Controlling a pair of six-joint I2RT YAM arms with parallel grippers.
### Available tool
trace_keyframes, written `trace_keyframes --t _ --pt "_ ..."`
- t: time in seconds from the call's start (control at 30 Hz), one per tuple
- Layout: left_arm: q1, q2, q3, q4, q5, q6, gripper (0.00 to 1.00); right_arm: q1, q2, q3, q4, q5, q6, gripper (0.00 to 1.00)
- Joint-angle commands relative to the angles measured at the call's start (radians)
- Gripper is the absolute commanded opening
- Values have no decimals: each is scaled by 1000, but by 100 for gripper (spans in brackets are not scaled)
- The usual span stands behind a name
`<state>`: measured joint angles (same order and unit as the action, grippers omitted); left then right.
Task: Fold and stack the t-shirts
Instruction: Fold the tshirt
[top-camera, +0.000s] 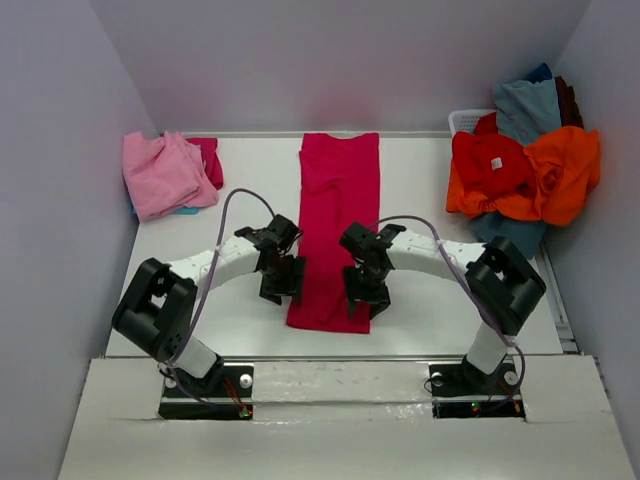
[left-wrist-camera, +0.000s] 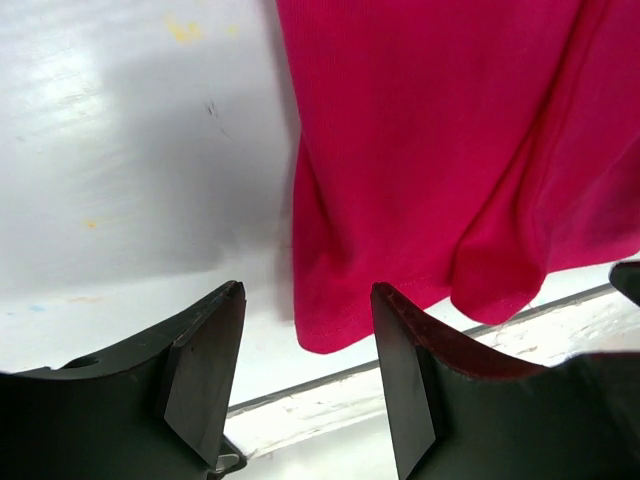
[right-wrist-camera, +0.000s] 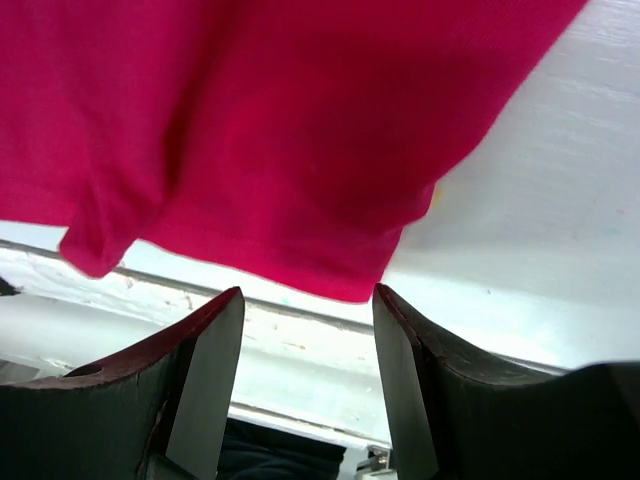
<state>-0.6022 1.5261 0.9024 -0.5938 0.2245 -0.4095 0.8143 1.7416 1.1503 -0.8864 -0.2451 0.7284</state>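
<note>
I see the crimson-magenta t-shirt (top-camera: 338, 200) lying in the middle of the bench (top-camera: 250, 326) as a long narrow strip, folded lengthwise, running from the far edge toward the arms. Its near hem is a little wavy and lies close to the near edge of the bench.

The left pincer (top-camera: 282, 292) hangs at the left side of this near end. The right pincer (top-camera: 366, 302) is at the right side, partly over the cloth. In the left wrist view the fingers (left-wrist-camera: 205, 370) stand apart with nothing between them, and the hem corner is just beyond the gap. In the right wrist view the fingers (right-wrist-camera: 205, 380) also stand apart and hold nothing (whether they touch the cloth I cannot tell).

At the far left corner a folded light pink t-shirt (top-camera: 160, 172) lies on a darker pink-red one (top-camera: 208, 158). At the far right a white basket (top-camera: 465, 120) carries a loose heap: a red t-shirt (top-camera: 490, 165), an orange t-shirt (top-camera: 565, 170) and a grey-blue t-shirt (top-camera: 525, 105).
</note>
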Motion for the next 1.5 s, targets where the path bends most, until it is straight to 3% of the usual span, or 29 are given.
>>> trace_keyframes --t 0.0,0.23,0.63,0.83,1.2,1.47 --pt "4 -86 -88 52 73 -38 65 14 -40 -89 133 -57 48 61" --pt "38 -147 -148 80 82 -68 71 14 -121 -256 299 -88 114 69" --pt "208 -195 -312 241 392 -132 73 14 -208 -366 400 -22 227 74" --pt "243 -227 -417 327 513 -208 74 -6 -313 -496 495 -36 386 75" --pt "262 -285 -527 433 567 -305 74 -6 -553 -662 492 64 551 74" --pt "282 -300 -568 511 584 -388 74 -6 -511 -762 756 38 591 74"
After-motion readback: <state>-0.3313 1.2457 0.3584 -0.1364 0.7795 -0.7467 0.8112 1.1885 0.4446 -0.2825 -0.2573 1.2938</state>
